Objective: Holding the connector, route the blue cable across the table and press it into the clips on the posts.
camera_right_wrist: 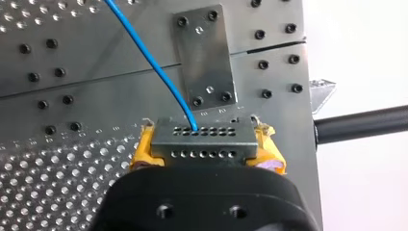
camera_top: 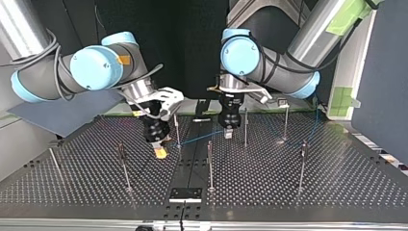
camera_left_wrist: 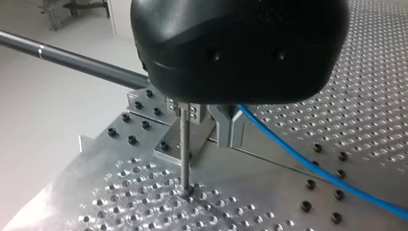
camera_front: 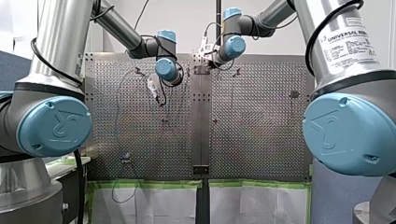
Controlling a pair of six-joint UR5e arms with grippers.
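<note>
Connector first. Where is it?

My right gripper (camera_top: 159, 150) has it. The connector (camera_right_wrist: 204, 139) is squeezed tight between the 2 yellow pads (camera_right_wrist: 143, 153), high over the table (camera_top: 337, 183).

And the blue cable?

The blue cable (camera_right_wrist: 149, 53) comes out of the connector's top. In the top view it runs sideways. It starts at my right gripper on the left, passes 1 thin post (camera_top: 176, 126), and reaches my left gripper (camera_top: 230, 132). Then it goes on toward that view's right.

Is my left gripper holding it?

I cannot tell. The cable goes in under its black body, and the rest is hidden.

Which arm should do the next bit?

I think my right one. That post is just beside it, and my left gripper is farther off. The cable's long way runs close by the post, so a small sideways push may seat it. The clip itself is too small to see.
</note>
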